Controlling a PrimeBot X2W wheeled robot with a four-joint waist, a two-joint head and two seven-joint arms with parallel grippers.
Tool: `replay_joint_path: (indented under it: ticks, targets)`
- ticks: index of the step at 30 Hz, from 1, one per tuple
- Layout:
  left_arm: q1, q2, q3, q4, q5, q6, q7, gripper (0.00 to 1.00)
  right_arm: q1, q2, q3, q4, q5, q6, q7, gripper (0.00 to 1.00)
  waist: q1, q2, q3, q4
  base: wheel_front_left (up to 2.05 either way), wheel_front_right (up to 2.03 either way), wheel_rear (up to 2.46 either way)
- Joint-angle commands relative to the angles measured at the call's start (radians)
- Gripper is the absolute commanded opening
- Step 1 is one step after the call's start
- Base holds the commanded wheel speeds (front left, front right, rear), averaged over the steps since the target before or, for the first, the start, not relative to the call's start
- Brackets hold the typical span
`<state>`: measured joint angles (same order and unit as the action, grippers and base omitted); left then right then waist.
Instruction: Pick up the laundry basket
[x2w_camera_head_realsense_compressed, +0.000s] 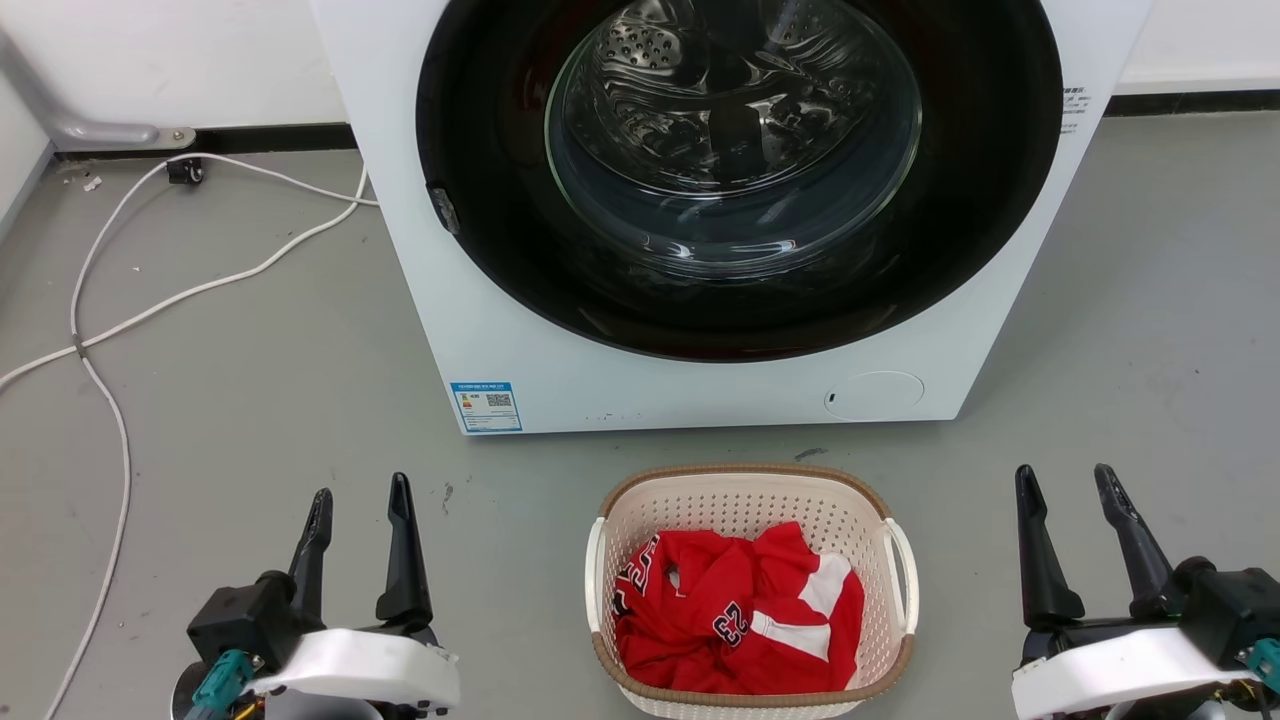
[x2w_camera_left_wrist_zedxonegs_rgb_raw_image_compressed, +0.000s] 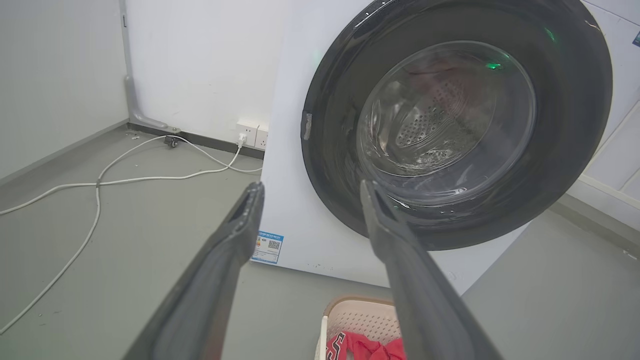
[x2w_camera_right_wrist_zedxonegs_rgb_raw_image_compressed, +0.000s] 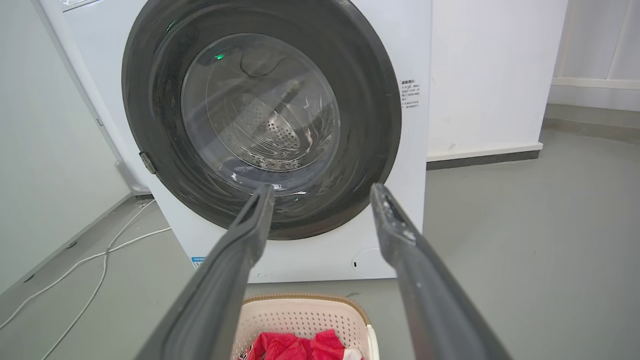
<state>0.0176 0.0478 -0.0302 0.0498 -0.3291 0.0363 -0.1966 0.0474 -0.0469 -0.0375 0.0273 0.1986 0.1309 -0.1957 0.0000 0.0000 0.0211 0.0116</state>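
Note:
The laundry basket (x2w_camera_head_realsense_compressed: 745, 500) stands on the grey floor just in front of the washing machine, cream-white and perforated with a brown woven rim and a white handle on each side. A red and white jersey (x2w_camera_head_realsense_compressed: 735, 610) lies crumpled inside it. My left gripper (x2w_camera_head_realsense_compressed: 360, 495) hangs open well to the basket's left, fingers pointing at the machine. On the far side, my right gripper (x2w_camera_head_realsense_compressed: 1065, 480) is open too, clear of the basket's right handle. The basket's far rim (x2w_camera_left_wrist_zedxonegs_rgb_raw_image_compressed: 357, 302) peeks in at the bottom of the left wrist view, and the basket (x2w_camera_right_wrist_zedxonegs_rgb_raw_image_compressed: 300, 315) shows low in the right wrist view.
A white front-loading washing machine (x2w_camera_head_realsense_compressed: 500, 330) with a round dark door stands directly behind the basket. White cables (x2w_camera_head_realsense_compressed: 110, 330) trail over the floor at the left, toward a wall socket (x2w_camera_left_wrist_zedxonegs_rgb_raw_image_compressed: 247, 134). Bare grey floor lies on both sides of the basket.

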Motion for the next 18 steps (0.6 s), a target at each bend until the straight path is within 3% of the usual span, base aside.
replay_joint_path:
  ticks: [1,18]
  targets:
    - [0.007,0.003,-0.003,-0.012,0.025,0.004,-0.010,1.00,0.006,-0.005,0.001,-0.014,-0.027,0.000,-0.010,1.00,0.0000,0.0000,0.000,0.000,0.00,0.00,0.00]
    - [0.024,0.003,-0.015,-0.023,0.166,0.015,-0.044,1.00,0.024,-0.005,0.000,-0.029,-0.174,0.000,-0.045,1.00,0.0000,0.0000,0.000,0.004,0.00,0.00,0.00]
